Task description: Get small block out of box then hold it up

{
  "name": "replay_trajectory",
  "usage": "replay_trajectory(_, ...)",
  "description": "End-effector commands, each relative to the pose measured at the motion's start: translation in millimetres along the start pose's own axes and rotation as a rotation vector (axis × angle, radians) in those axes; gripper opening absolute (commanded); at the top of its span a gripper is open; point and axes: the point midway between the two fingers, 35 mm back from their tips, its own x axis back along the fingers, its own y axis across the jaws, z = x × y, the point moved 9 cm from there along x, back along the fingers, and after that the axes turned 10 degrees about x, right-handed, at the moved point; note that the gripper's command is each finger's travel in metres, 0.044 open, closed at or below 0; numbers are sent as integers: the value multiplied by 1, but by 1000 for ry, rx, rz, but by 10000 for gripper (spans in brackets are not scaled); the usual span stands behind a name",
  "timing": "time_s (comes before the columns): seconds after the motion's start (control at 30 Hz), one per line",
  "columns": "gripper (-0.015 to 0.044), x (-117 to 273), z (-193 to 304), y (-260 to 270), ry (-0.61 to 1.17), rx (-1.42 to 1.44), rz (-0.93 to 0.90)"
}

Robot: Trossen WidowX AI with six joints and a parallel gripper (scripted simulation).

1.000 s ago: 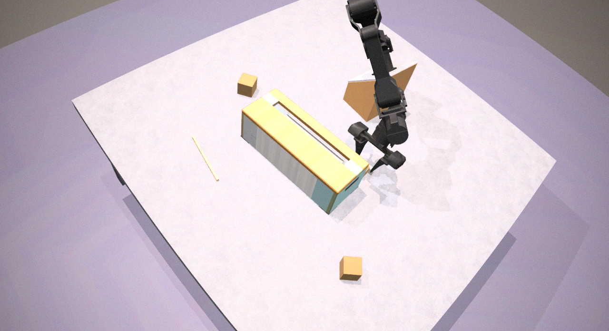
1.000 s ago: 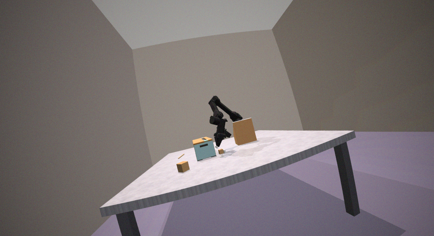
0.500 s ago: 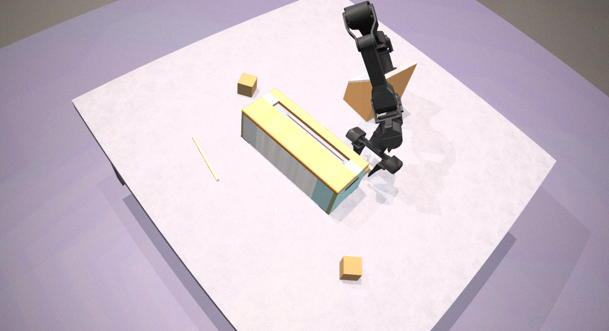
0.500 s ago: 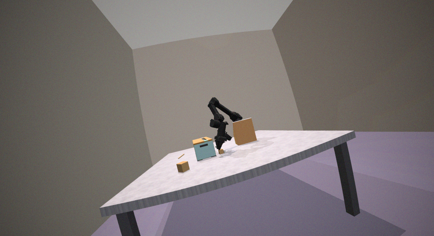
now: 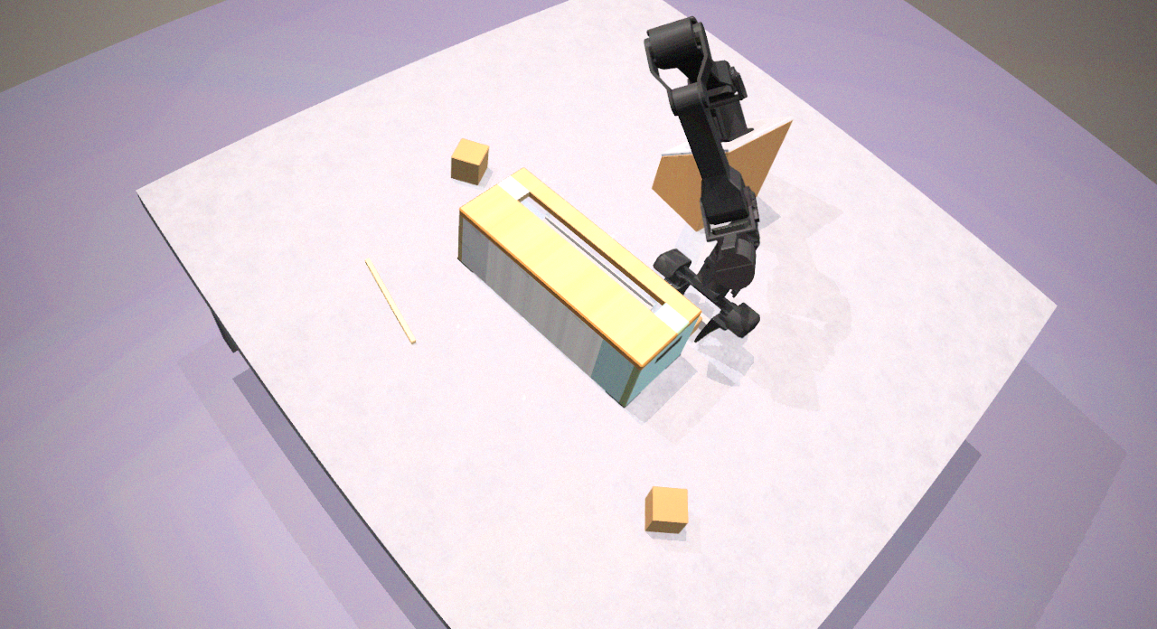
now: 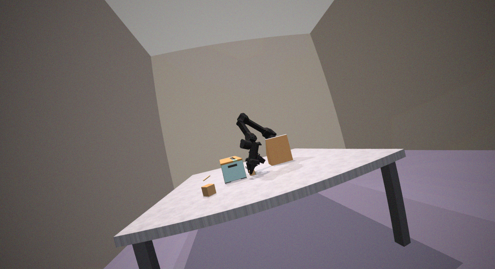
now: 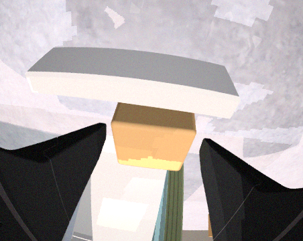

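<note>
The long box [image 5: 525, 237] [image 6: 233, 170] has a yellow top with a slot and a teal end. The small orange block [image 7: 153, 136] [image 6: 253, 172] lies on the table just outside that teal end, against a short white bar [image 7: 134, 80]. In the top view the block is hidden behind the gripper and the box corner. My gripper [image 5: 701, 322] [image 6: 251, 169] [image 7: 154, 138] is open, low at the table, with one finger on each side of the block and gaps to both. A strip of the box's end [image 7: 171, 219] shows in the wrist view.
An upright tan panel [image 5: 756, 168] [image 6: 278, 149] stands behind the arm. Two larger tan cubes lie on the table, one beyond the box's far end [image 5: 469, 160] and one near the front [image 5: 666, 508] [image 6: 208, 189]. A thin stick [image 5: 390, 302] [image 6: 206, 177] lies left of the box.
</note>
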Motion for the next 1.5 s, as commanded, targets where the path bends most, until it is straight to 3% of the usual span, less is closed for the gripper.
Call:
replay_trajectory(0.0, 285, -3, -3, 0, 0, 7, -5)
replay_trajectory(0.03, 285, -3, -3, 0, 0, 7, -5)
replay_trajectory(0.27, 101, -3, -3, 0, 0, 7, -5)
replay_trajectory(0.37, 81, -3, -3, 0, 0, 7, -5)
replay_trajectory(0.47, 3, 4, 1, 1, 0, 6, -3)
replay_trajectory(0.77, 0, 50, 22, 3, 0, 1, 1)
replay_trajectory(1.47, 0, 108, 26, 34, 35, 204, 99)
